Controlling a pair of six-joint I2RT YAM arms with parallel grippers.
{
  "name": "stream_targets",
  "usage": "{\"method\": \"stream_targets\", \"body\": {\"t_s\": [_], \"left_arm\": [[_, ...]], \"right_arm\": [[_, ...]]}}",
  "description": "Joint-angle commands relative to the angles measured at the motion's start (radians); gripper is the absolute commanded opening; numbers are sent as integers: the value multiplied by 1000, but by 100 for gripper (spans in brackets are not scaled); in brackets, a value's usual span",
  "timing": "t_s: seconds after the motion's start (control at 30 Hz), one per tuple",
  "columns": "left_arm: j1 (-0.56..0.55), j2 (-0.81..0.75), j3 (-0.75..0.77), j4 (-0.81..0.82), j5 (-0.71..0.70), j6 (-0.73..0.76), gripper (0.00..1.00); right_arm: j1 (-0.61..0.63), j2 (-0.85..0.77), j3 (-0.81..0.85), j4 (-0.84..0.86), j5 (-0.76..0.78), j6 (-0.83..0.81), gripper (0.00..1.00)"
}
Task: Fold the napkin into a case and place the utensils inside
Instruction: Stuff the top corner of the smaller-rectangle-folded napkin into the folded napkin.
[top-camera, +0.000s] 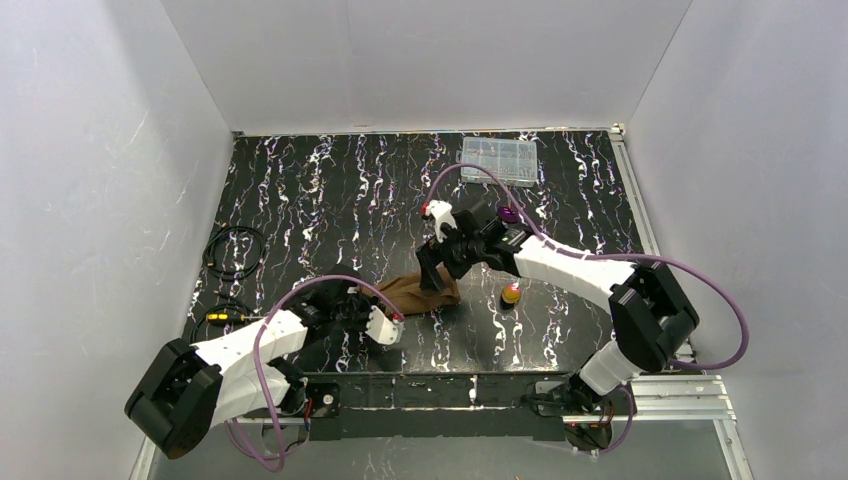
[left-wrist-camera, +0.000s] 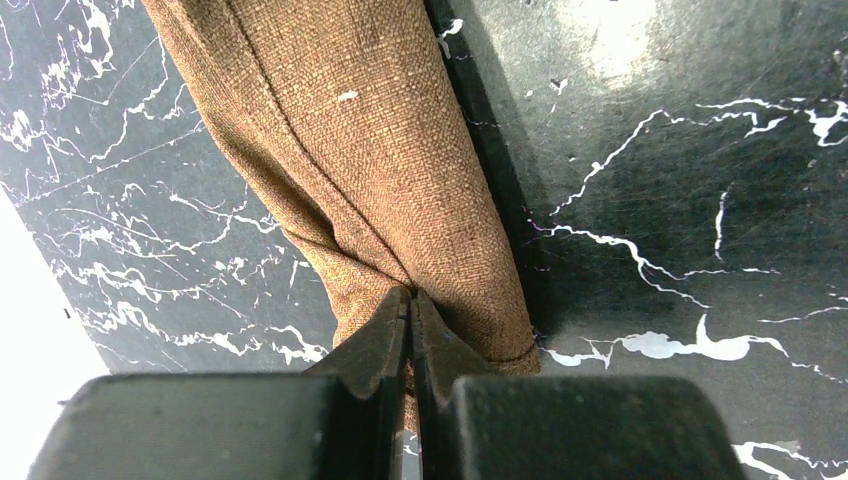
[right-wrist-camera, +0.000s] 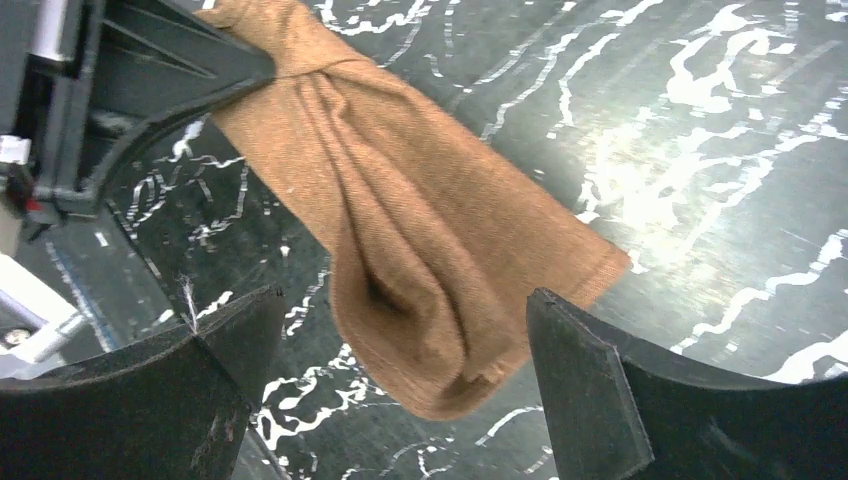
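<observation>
The left jaws are pinched shut on the left end of the napkin (top-camera: 421, 293). In the left wrist view the brown cloth gathers into creases where the tips bite it. From that grip the napkin runs to the right across the black, white-veined bench (top-camera: 330, 190) as a narrow, bunched band, folded over on itself along its length. Its right end lies under the right jaws, which stand wide apart. In the right wrist view one finger (right-wrist-camera: 215, 350) sits to each side of the cloth's loose end, and neither is seen touching it. Just right of the napkin and apart from it, beside the right forearm, the gold-orange utensil (top-camera: 511, 294) rests on the bench. The purple utensil (top-camera: 511, 214) lies farther back, close against the right arm's wrist, and its handle is too small to make out. Off to the left side a coil of black cable (top-camera: 236, 250) lies on the bench. A clear compartment box (top-camera: 498, 158) sits near the far edge.
</observation>
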Motion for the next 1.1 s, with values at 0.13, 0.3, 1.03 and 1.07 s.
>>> {"method": "stream_targets", "body": {"t_s": [0.13,0.3,1.03,1.07], "left_arm": [[-1,2,-29,-109,-9,-26,0],[-1,11,-14,-112,-9,-37,0],[0,5,-8,-114,-11,-37,0],[0,2,-11,-114,-10,-36,0]], "right_arm": [[-26,-142,-31,-116,84,-68,59],[7,-189,-55,-158,15,-57,66],[92,83,62,-91,-47,-179,43],[93,83,63,-94,-42,-186,31]]}}
